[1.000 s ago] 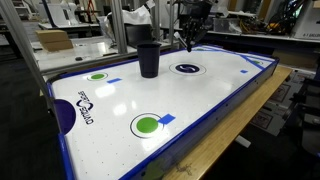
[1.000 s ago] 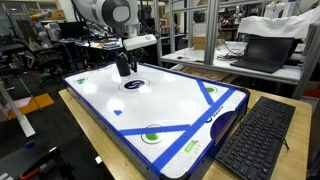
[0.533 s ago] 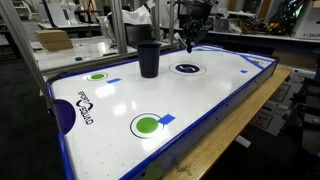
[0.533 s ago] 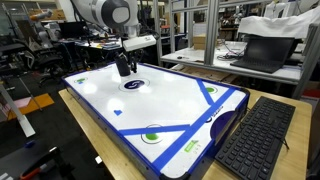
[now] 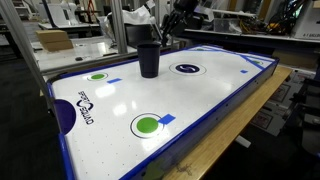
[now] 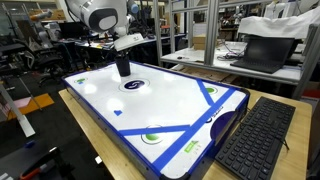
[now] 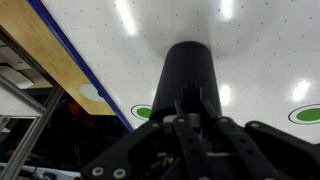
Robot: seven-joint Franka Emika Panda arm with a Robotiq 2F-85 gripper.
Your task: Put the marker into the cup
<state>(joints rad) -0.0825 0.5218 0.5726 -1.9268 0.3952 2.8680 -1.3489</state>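
The cup (image 5: 149, 60) is a tall black tumbler standing upright at the far end of the white air-hockey table (image 5: 200, 100). It also shows in an exterior view (image 6: 122, 68) and fills the middle of the wrist view (image 7: 190, 75). My gripper (image 5: 165, 33) hangs just above and slightly beside the cup's rim; it also shows in an exterior view (image 6: 122, 52). In the wrist view the fingers (image 7: 188, 108) are shut on the marker (image 7: 188, 117), a slim whitish stick mostly hidden between them, pointing down at the cup.
A dark-blue oval ring (image 5: 187, 68) is printed on the table beside the cup, with green circles (image 5: 147, 125) nearer. A keyboard (image 6: 255, 135) lies beside the table, a laptop (image 6: 262, 50) behind. Benches and metal frames crowd the far side.
My gripper has moved sideways with the marker, from above the blue printed ring to just over the cup. The cup has not moved.
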